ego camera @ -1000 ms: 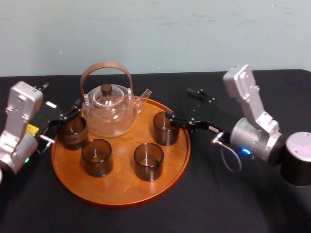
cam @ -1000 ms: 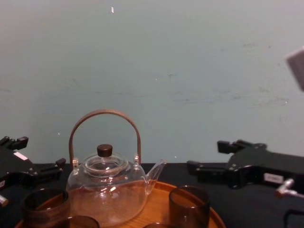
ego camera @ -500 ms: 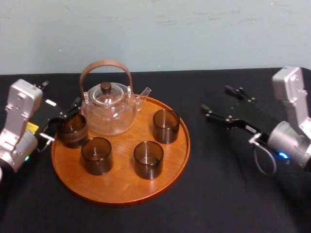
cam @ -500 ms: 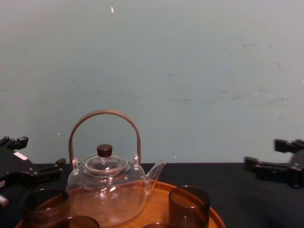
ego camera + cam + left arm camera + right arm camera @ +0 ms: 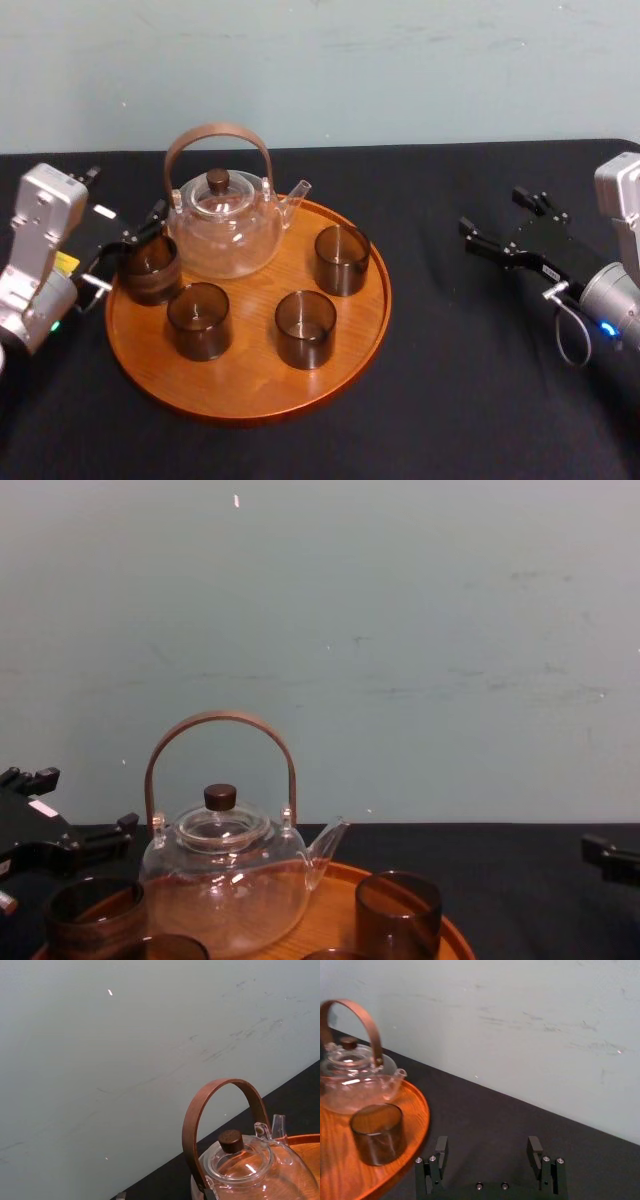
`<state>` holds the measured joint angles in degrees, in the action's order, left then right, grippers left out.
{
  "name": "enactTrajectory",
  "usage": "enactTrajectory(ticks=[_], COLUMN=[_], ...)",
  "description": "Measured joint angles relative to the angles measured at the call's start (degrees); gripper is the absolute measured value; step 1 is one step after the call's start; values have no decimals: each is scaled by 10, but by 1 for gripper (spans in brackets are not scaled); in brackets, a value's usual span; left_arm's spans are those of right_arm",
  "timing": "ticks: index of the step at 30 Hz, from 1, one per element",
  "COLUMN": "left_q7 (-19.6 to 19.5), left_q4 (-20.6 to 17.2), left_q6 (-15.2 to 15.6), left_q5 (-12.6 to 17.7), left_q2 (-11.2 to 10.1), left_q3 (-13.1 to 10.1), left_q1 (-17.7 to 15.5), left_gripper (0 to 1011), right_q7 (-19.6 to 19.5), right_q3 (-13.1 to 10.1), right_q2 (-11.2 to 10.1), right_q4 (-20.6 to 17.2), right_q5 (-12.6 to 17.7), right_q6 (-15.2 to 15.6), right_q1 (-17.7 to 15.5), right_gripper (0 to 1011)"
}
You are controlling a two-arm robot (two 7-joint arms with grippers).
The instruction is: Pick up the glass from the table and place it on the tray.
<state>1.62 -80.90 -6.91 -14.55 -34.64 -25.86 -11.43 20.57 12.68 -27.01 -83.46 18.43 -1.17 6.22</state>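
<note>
The glass (image 5: 342, 260) (image 5: 377, 1132) (image 5: 398, 912) is dark and smoky and stands upright at the back right of the round wooden tray (image 5: 250, 378) (image 5: 415, 1110). My right gripper (image 5: 497, 213) (image 5: 488, 1147) is open over the black table (image 5: 450, 390), well to the right of the tray and empty. At the tray's left edge my left gripper (image 5: 125, 197) (image 5: 78, 802) is open, just behind the leftmost glass (image 5: 150, 270) and holding nothing.
A glass teapot (image 5: 222, 228) (image 5: 250, 1170) (image 5: 225, 880) with a brown hoop handle stands at the back of the tray. Two more dark glasses (image 5: 198, 320) (image 5: 305, 330) stand at its front. A pale wall runs behind the table.
My right gripper has drawn back to the right, away from the glass at the tray's back right, which stays standing on the tray. The left arm has not moved.
</note>
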Motion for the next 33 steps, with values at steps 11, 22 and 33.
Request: enactTrajectory(ticks=[11, 22, 33], left_q7=[0, 0, 0], left_q4=[0, 0, 0], left_q6=[0, 0, 0], left_q5=[0, 0, 0], left_q2=[0, 0, 0], left_q3=[0, 0, 0], left_q1=[0, 0, 0], left_gripper=[1001, 1001, 1001], right_q7=[-5, -2, -1], right_q3=[-1, 0, 1], right_q2=[4, 3, 2], right_q4=[6, 4, 2], right_q5=[-6, -4, -3], right_q6=[2, 2, 2], right_q1=[2, 2, 2], right_gripper=[1002, 1002, 1002])
